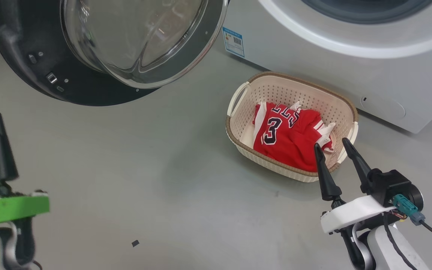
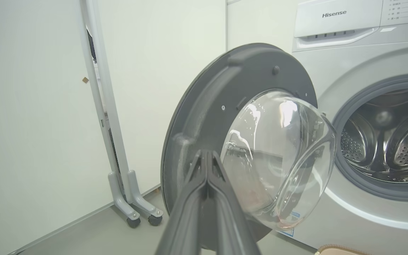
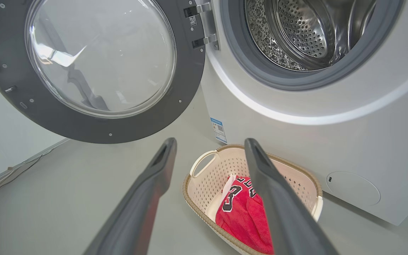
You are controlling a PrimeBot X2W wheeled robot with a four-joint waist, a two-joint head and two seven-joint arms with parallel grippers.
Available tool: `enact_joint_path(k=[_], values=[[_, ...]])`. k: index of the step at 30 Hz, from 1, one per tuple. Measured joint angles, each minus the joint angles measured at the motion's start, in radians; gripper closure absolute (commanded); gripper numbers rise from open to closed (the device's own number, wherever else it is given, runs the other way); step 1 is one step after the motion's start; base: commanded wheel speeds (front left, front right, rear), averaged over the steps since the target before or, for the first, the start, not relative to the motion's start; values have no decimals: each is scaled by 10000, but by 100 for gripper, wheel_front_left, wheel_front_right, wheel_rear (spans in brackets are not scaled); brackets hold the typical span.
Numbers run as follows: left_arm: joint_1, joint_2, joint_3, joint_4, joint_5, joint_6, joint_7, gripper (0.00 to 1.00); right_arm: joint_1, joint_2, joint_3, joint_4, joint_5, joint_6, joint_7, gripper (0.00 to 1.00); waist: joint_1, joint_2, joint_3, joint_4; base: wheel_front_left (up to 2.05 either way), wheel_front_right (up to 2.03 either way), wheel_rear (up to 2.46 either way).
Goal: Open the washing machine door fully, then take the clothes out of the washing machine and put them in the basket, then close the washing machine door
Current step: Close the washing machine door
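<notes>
— Where was the washing machine?
— On the grey floor, a white box with its steel drum exposed behind the grey gasket.

— And the washing machine door?
— It was swung wide on its hinges at the left of the opening, with the clear glass bowl bulging toward the robot.

— The basket?
— It sat on the floor just in front of the machine's lower left corner, below the open door's hinge side.

— The clothes?
— They were bunched inside the basket: red cloth with white trim and a dark numeral 3 facing up.

— What about the right pincer?
— Its two fingers stood apart with nothing between them, the tips over the basket's near rim.

— The left pincer?
— Its fingers were pressed together, gripping nothing, and pointed at the door's inner ring. I couldn't tell whether the tips touched it.

— Anything smaller?
— A blue label at the machine's lower corner, and a small dark scrap on the floor.
</notes>
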Motion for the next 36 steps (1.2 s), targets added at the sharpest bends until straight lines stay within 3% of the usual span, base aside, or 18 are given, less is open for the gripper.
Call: enact_joint_path(k=[6,7,12,19,25,36], values=[[-1107,928,1164,-151,-623,-88,-52,100,-258,-115,105,-184,-224,-38,146,0,0,0,420,-17,0,0,0],[-1449,1354,1616,-130,-920,-100,-54,100,-369,-121,144,-268,-232,-38,205,0,0,0,560,-82,0,0,0],[-2299,2383,2638,489,-1770,-209,384,100,-426,-153,270,-418,-320,-35,382,0,0,0,850,-372,0,0,0],[-3561,3003,4240,2349,-3791,-190,1386,100,-719,-151,408,-552,-395,-27,493,0,0,0,1186,-819,0,0,0],[-4478,3567,5298,4138,-5179,127,2433,100,-938,-146,451,-709,-437,-25,495,0,0,0,1487,-1306,0,0,0],[-6333,3616,6627,6585,-7258,1530,3858,100,-1195,-115,543,-805,-453,6,489,0,0,0,1911,-2075,0,0,0]])
